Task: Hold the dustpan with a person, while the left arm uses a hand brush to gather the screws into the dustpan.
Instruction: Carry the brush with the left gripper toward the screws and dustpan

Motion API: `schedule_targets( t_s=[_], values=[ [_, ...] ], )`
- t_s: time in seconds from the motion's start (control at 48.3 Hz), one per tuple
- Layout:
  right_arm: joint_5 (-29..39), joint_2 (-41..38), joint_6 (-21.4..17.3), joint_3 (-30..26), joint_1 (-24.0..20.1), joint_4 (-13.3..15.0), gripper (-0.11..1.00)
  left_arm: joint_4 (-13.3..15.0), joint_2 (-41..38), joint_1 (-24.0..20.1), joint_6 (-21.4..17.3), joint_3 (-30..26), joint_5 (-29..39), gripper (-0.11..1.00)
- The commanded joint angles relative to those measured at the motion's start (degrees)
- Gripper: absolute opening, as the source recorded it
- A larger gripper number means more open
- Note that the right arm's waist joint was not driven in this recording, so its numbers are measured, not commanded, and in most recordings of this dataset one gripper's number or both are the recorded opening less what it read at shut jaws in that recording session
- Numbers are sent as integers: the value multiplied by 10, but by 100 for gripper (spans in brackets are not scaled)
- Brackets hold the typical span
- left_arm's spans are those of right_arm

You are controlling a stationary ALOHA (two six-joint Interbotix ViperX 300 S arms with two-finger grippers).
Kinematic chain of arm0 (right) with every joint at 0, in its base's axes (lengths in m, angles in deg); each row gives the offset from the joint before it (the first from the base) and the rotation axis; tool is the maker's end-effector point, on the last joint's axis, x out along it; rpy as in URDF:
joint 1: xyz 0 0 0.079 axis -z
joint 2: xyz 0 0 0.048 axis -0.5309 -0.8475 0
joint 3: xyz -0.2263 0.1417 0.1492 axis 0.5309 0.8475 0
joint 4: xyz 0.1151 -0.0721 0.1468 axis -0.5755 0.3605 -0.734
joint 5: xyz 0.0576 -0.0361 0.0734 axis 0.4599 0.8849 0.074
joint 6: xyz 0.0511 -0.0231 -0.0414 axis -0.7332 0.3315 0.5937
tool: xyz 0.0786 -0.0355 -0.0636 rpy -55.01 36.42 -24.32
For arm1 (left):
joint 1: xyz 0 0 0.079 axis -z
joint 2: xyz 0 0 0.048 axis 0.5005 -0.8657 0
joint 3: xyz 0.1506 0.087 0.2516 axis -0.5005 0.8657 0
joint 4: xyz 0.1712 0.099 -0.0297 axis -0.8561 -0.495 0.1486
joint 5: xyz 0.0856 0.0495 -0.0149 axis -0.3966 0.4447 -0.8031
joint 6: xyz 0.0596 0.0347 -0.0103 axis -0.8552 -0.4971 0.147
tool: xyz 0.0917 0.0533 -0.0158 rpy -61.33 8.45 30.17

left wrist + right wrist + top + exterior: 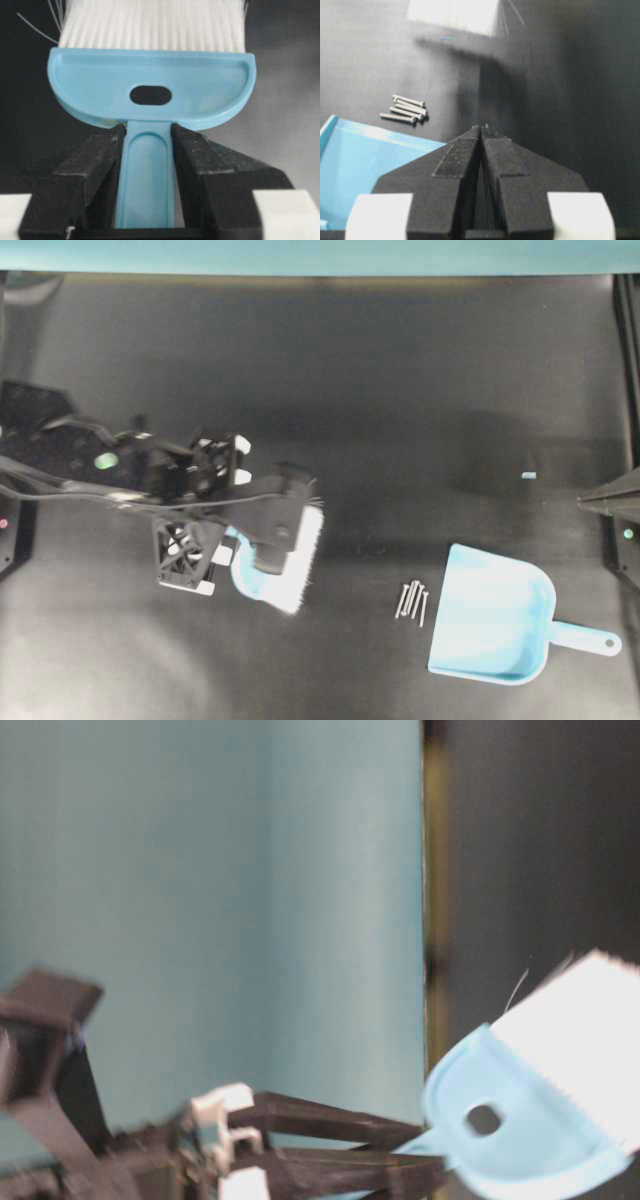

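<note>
Hand brush (150,95) handle clamped between left fingers (95,165) | screws (412,600) beside dustpan (495,625)

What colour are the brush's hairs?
White, on the light blue plastic hand brush; its bristles show best in the left wrist view.

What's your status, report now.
Left gripper shut on hand brush, off the table. Right gripper shut, empty. Screws lie just outside dustpan lip. Nothing between.

What I can't make out

My left gripper (262,540) hides the hand brush (285,565) handle; screws (412,600) blur together; dustpan (365,170) cut off.
</note>
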Motion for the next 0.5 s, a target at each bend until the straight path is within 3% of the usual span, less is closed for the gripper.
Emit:
schedule_targets(
  t_s=[0.0,0.249,0.477],
  values=[
    [-2,-3,4,-4,0,1,0,-4,-22,-9,-7,-70,91,31],
    [-2,-1,4,-4,0,1,0,-5,-109,-25,-25,-226,290,31],
    [-2,-1,4,-4,0,1,0,-5,-171,-27,-38,-247,272,31]
  ],
)
